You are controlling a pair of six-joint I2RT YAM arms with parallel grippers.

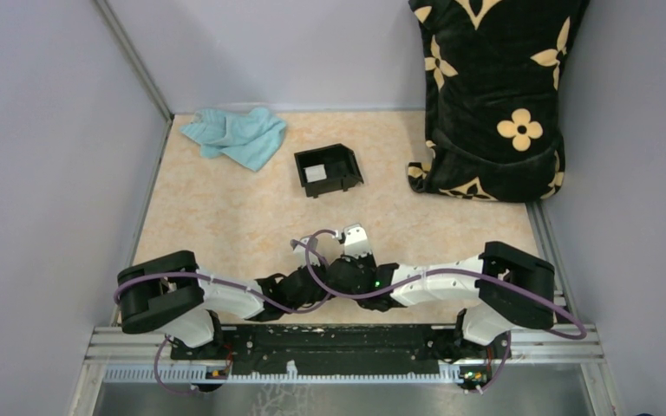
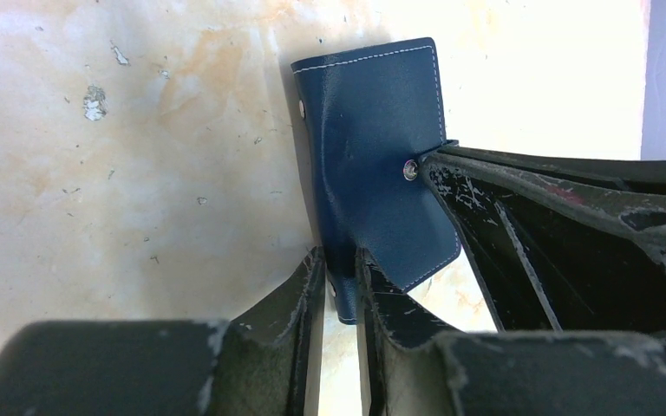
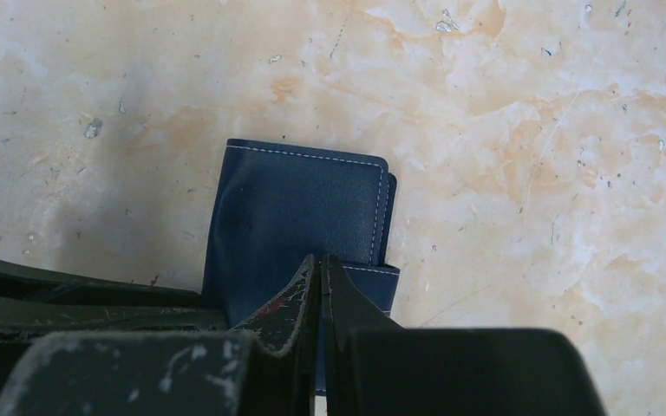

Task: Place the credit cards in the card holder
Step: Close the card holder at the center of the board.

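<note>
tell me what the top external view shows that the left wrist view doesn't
Only the top external view: a crumpled teal cloth, a black square open-topped box with a pale card inside, and a black cushion with cream flowers at the back right. The wallet cannot be made out among the arms there.
Only the left wrist view: the navy-blue folding wallet with its silver snap, the left fingers part open around its lower edge and the right fingers closed at the snap tab.
Both: the beige marbled tabletop.
</note>
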